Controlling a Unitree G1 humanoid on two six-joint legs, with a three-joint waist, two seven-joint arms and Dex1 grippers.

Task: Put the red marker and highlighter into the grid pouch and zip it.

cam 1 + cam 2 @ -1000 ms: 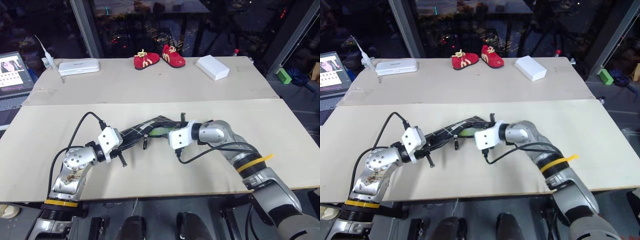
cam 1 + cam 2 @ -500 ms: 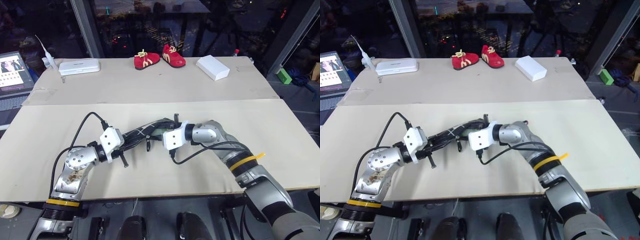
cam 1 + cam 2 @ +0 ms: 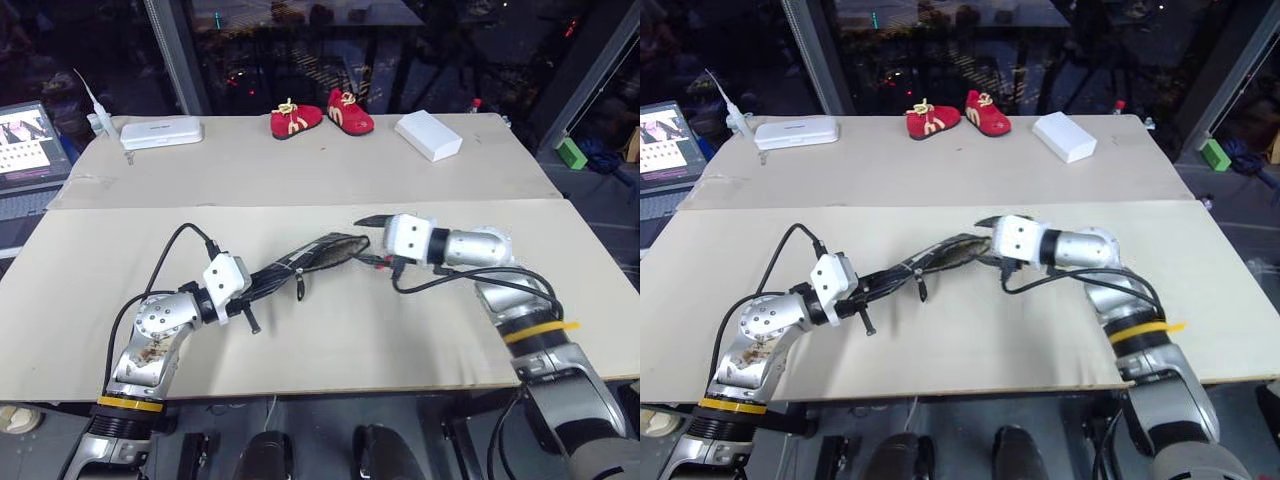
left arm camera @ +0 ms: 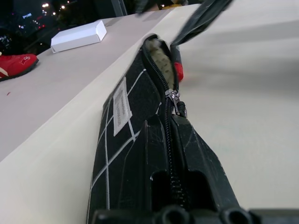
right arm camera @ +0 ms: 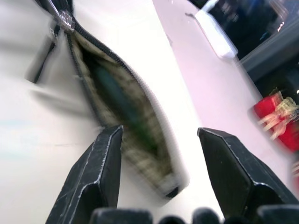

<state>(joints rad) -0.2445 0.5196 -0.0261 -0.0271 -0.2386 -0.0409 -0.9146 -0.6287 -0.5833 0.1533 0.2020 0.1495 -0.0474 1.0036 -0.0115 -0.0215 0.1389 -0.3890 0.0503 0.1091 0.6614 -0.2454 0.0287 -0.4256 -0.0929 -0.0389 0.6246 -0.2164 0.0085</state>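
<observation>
While left pincer [image 3: 262,283] stays clamped on grid pouch [image 3: 318,255] at mid counter [image 3: 320,340] | right pincer [image 3: 372,240] open, empty, beside mouth | highlighter [image 5: 117,91] inside; red marker [image 4: 178,70] on table outside | risk: marker gets left out

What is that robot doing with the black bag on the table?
The robot's left gripper is shut on one end of a flat black fabric pouch with white grid lines, holding it over the beige table. The pouch is unzipped at its far end, with something green inside and a red-tipped marker on the table outside it. The right gripper, fingers open and holding nothing, sits just beside that open end. Zipping is not done yet.
</observation>
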